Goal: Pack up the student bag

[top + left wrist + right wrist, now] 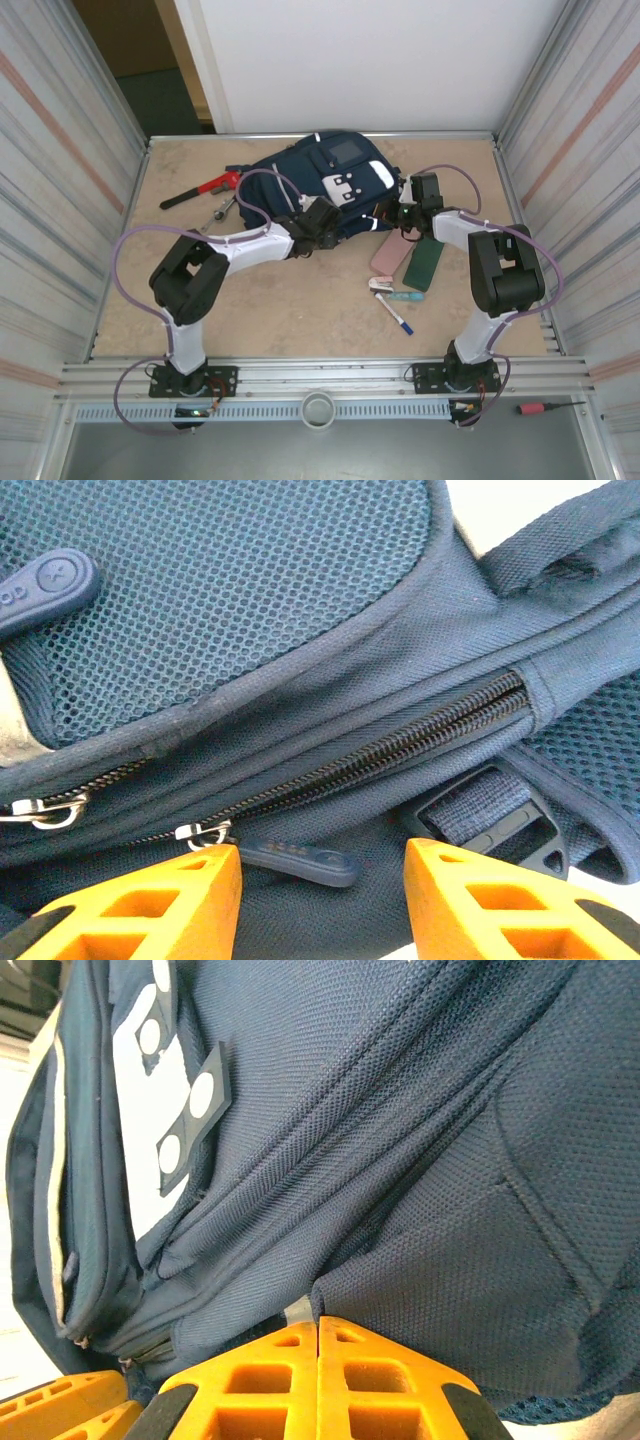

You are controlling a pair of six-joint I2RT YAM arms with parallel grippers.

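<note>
Top external view: the student bag, a large navy-blue fabric backpack with white patch panels on its front pocket, lies flat at the far middle of the tan board table. The left gripper is at the bag's near edge and the right gripper at its near right corner; neither's jaw state can be read at this range. A red-handled pipe wrench lies left of the bag. A pale pink oblong case and a dark green flat case lie side by side just near of the bag's right corner, with a white pen with a blue tip nearer the arm bases. Left wrist view: the orange fingers stand apart, jaws open and gripping nothing. A navy rubber zip pull lies on the fabric in the gap between them, below a partly open dark zip. A navy mesh panel is above, and a dark plastic strap buckle is just beyond the right finger. Right wrist view: the orange fingers are closed tight together, tips pressed against the navy bag fabric. Whether any fabric is pinched between them cannot be told.
</note>
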